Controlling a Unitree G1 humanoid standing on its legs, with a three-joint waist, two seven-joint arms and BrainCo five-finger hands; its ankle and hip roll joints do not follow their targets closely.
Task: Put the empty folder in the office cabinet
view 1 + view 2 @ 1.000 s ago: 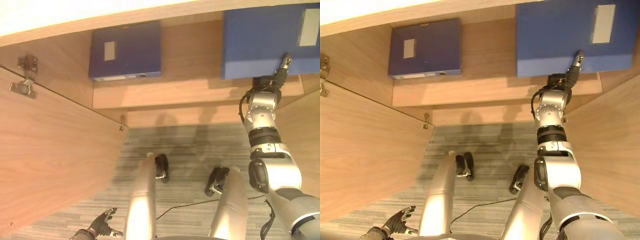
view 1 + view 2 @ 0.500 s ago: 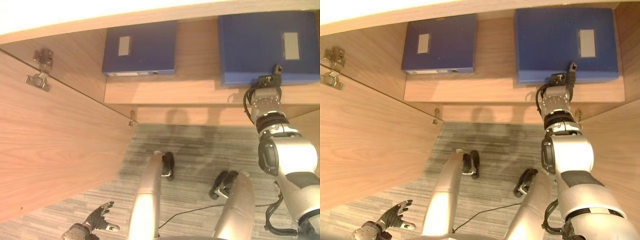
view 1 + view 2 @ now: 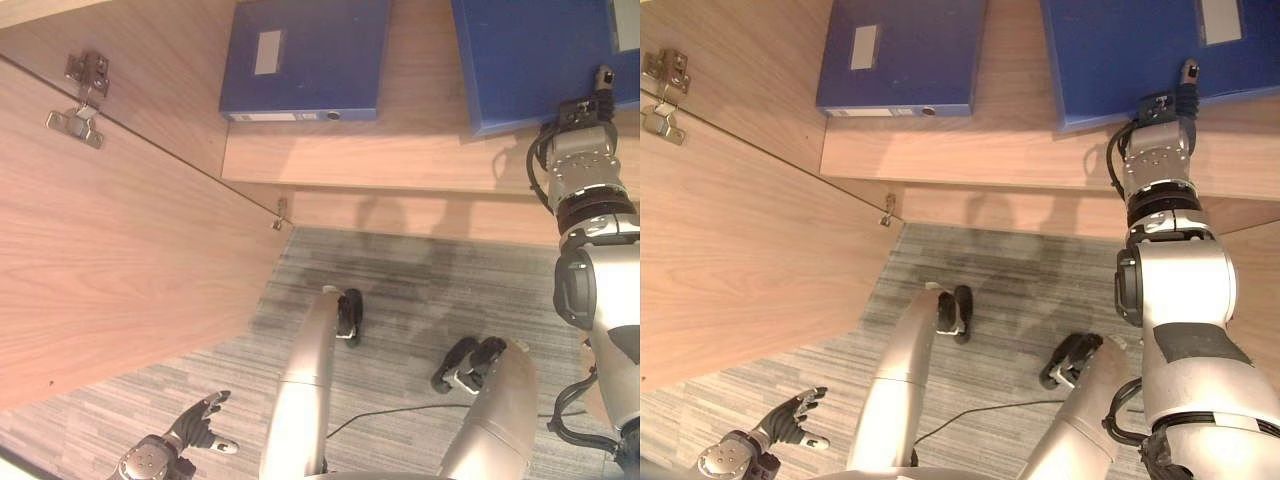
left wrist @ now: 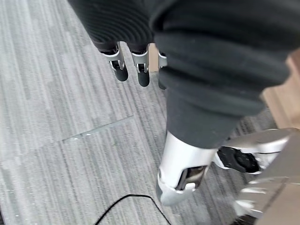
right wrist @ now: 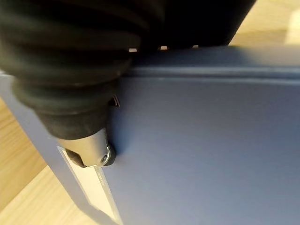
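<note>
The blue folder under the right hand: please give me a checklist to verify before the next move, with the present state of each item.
1. Blue folder lies flat on the cabinet shelf: not yet, the right hand still holds it.
2. Right hand is at the folder's near edge, thumb on its top face: ok.
3. Right fingers free of the folder: not yet.
4. Second folder lies apart, to the left: ok.
5. Cabinet door stands open: ok.
6. Left hand hangs open and empty, low over the floor: ok.
</note>
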